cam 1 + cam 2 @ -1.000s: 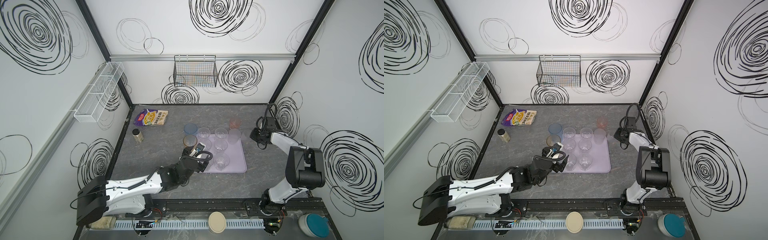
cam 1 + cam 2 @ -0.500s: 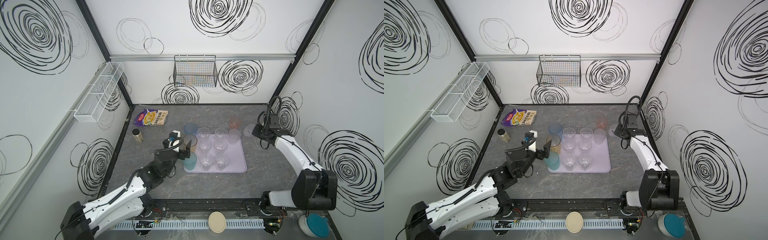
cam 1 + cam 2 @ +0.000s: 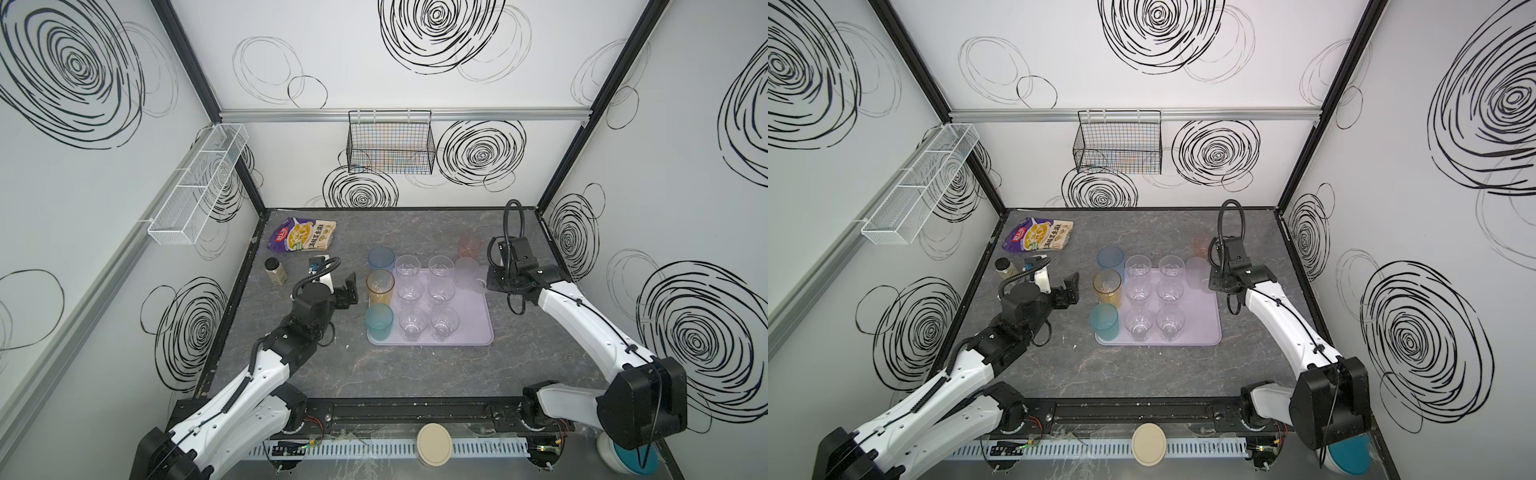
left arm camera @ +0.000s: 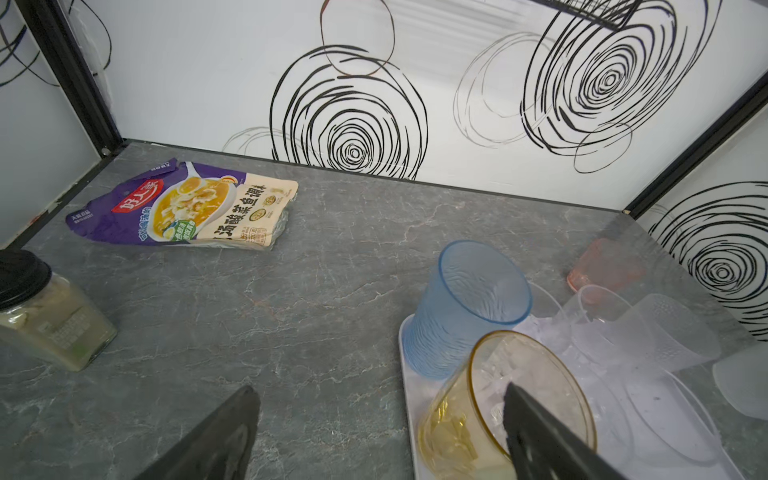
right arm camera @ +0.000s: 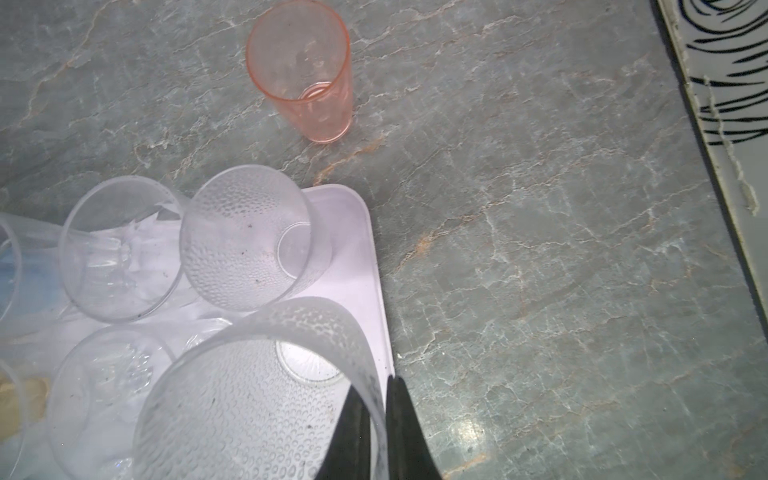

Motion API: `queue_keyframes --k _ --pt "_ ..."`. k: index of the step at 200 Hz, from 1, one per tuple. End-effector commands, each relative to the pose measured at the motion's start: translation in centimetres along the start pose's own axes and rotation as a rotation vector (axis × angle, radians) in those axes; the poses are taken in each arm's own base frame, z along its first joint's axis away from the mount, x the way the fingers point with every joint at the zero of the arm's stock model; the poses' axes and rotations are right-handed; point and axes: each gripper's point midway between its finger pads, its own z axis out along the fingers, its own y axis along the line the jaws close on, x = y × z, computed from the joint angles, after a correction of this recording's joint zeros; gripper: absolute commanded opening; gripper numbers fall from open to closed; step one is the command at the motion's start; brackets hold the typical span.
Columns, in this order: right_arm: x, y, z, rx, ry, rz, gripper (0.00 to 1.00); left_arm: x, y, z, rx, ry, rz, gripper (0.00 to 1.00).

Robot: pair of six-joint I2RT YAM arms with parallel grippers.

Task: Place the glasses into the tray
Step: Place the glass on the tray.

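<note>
The lavender tray [image 3: 473,328] holds several short clear glasses [image 3: 409,291]. Blue [image 3: 380,257], amber [image 3: 379,286] and teal [image 3: 379,322] glasses line its left edge. One frosted glass [image 5: 245,241] stands in the tray's far right corner. My right gripper [image 5: 374,384] is shut on the rim of a second frosted glass [image 5: 249,395], which hangs tilted over the tray's right edge. A pink glass [image 3: 470,246] stands on the table behind the tray. Left of the amber glass [image 4: 498,407], my left gripper [image 4: 379,388] is open and empty.
A purple seasoning packet [image 3: 301,235] and a dark-lidded jar [image 3: 275,270] lie at the far left of the table. A black wire basket [image 3: 390,143] hangs on the back wall. On the left wall is a white mesh rack [image 3: 199,183].
My left gripper let go of the teal glass on the tray and drew back to the left. My right arm stretched out and carried the frosted glass over the tray's right edge.
</note>
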Motion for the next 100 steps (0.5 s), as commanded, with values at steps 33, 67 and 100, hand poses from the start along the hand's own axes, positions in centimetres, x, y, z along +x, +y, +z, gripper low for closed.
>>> queue_keyframes --k 33,67,100 --pt "2.9 3.8 2.8 -0.072 0.093 -0.017 0.09 -1.1 -0.2 0.2 0.0 -0.027 -0.039 0.94" --pt "3.1 4.1 5.1 -0.054 0.121 -0.02 0.08 -1.0 -0.1 0.2 -0.005 -0.023 -0.041 0.93" --pt "2.3 2.5 6.0 -0.003 0.116 -0.014 0.07 -1.0 -0.3 0.3 0.004 -0.026 -0.048 0.93"
